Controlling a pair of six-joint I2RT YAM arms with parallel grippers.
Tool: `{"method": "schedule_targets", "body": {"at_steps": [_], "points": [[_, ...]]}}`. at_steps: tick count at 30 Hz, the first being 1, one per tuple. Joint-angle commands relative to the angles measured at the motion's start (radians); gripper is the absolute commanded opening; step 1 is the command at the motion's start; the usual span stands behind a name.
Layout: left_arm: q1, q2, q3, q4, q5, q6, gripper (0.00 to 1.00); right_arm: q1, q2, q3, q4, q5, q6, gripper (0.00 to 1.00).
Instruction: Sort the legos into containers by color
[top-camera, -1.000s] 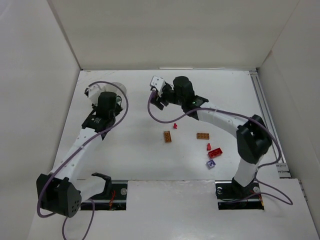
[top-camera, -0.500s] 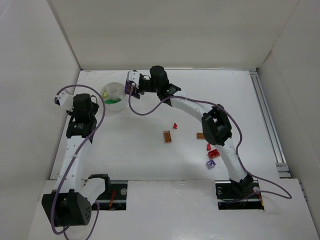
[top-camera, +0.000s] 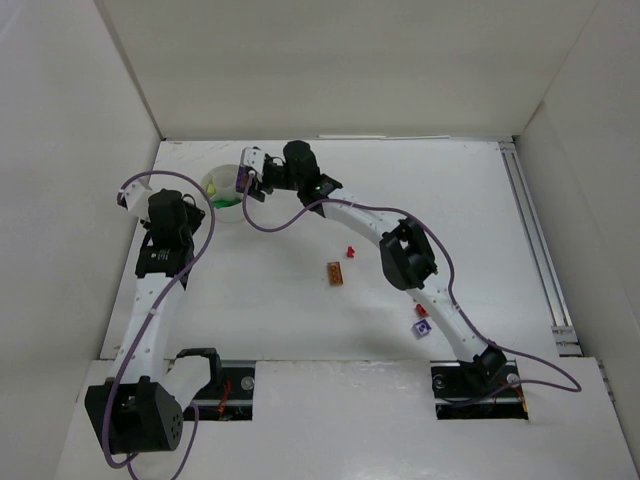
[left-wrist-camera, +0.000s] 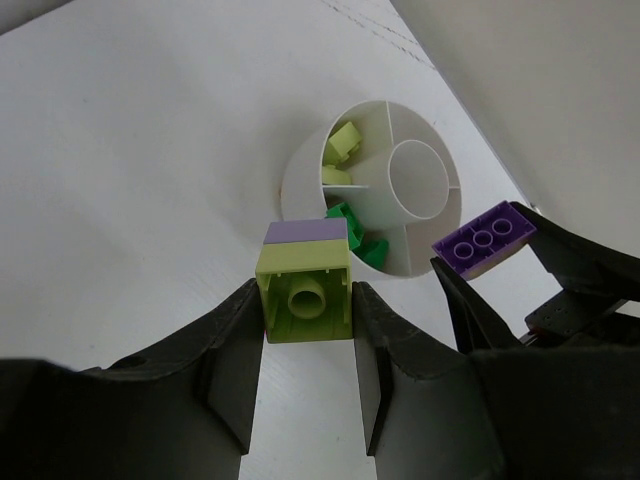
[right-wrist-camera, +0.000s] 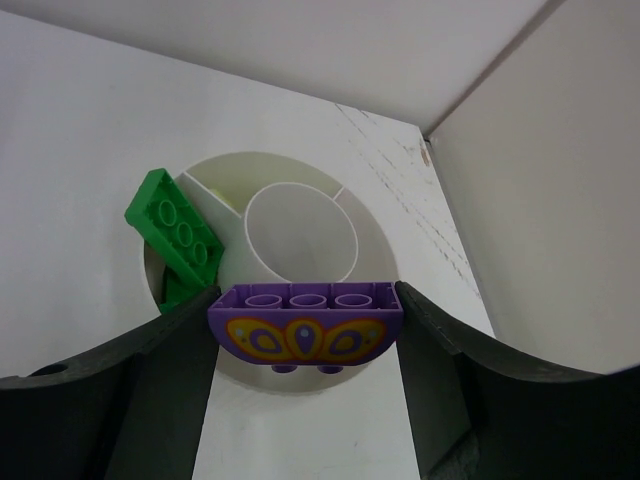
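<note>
Purple brick (right-wrist-camera: 305, 335): clamped studs-down between the fingers of the right gripper (right-wrist-camera: 306, 318), it hung over the near rim of the dish (right-wrist-camera: 262, 156).
Lime brick (left-wrist-camera: 304, 295): capped with a pale purple plate (left-wrist-camera: 305, 231) and pinched tight by the left gripper (left-wrist-camera: 306, 312), it was held short of the dish, off its left side.
Change: within the last second the right arm swung in from mid-table to the dish, while the left arm drew back off the dish and uncovered it.
Dish contents: green legos (right-wrist-camera: 175, 235) sat in one outer compartment and lime legos (left-wrist-camera: 343, 143) in the next; the round centre cup (right-wrist-camera: 300, 232) was bare.
Loose legos: an orange-brown lego (top-camera: 334, 272), a small red lego (top-camera: 351, 250), a red lego (top-camera: 421, 311) and a purple lego (top-camera: 423, 327) lay well apart from the dish, on its right-arm side.
Meaning: the arms appeared to be taking turns at the dish, and dropping the purple brick looked like the next step, probably into a compartment holding no other colour.
Risk: the left gripper's two-colour stack would likely need splitting before it could be sorted.
</note>
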Motion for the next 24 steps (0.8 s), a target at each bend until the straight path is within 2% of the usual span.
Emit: {"method": "schedule_targets", "body": {"at_steps": [1, 3, 4, 6, 7, 9, 12, 14, 19, 24], "points": [[0.001, -0.034, -0.016, 0.051, 0.021, 0.025, 0.00, 0.006, -0.009, 0.056, 0.075, 0.012, 0.043, 0.47], [0.001, -0.034, -0.016, 0.061, 0.021, 0.025, 0.00, 0.006, -0.009, 0.056, 0.084, 0.012, 0.043, 0.52], [0.001, -0.034, -0.016, 0.061, 0.021, 0.025, 0.00, 0.006, -0.009, 0.056, 0.085, 0.012, 0.043, 0.59], [0.001, -0.044, -0.016, 0.061, 0.030, 0.025, 0.00, 0.006, -0.009, 0.056, 0.085, 0.012, 0.043, 0.64], [0.001, -0.044, -0.016, 0.061, 0.030, 0.025, 0.00, 0.006, -0.009, 0.056, 0.094, 0.012, 0.043, 0.70], [0.001, -0.044, -0.016, 0.061, 0.030, 0.025, 0.00, 0.006, -0.009, 0.056, 0.094, 0.012, 0.052, 0.72], [0.001, -0.053, -0.016, 0.061, 0.030, 0.025, 0.00, 0.006, -0.009, 0.056, 0.094, 0.012, 0.052, 0.87], [0.001, -0.062, -0.016, 0.061, 0.039, 0.035, 0.00, 0.006, -0.009, 0.056, 0.094, 0.021, 0.052, 0.93], [0.001, -0.062, -0.016, 0.061, 0.050, 0.035, 0.00, 0.006, 0.000, 0.056, 0.094, 0.030, 0.062, 0.95], [0.001, -0.053, -0.016, 0.074, 0.080, 0.056, 0.00, 0.006, -0.024, 0.033, 0.094, 0.039, 0.062, 0.92]]}}
